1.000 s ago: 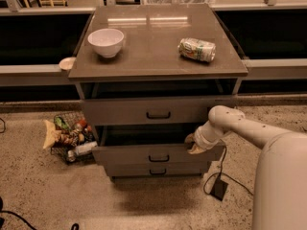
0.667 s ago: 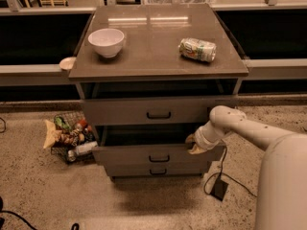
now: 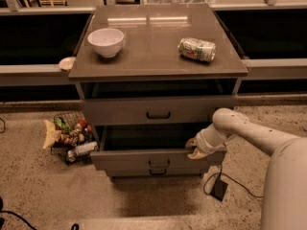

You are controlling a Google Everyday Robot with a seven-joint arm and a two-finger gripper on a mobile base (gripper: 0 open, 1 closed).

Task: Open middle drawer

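Note:
The middle drawer of the grey-brown cabinet is pulled out toward me, its dark inside showing above its flat front. Its small dark handle sits at the centre. My gripper is at the drawer's upper right front edge, with my white arm reaching in from the right. The top drawer with its handle is closed above. The lowest drawer shows as a thin strip below.
A white bowl and a can on its side rest on the cabinet top. A wire basket of snacks stands on the floor to the left. A cable and black box lie on the floor right.

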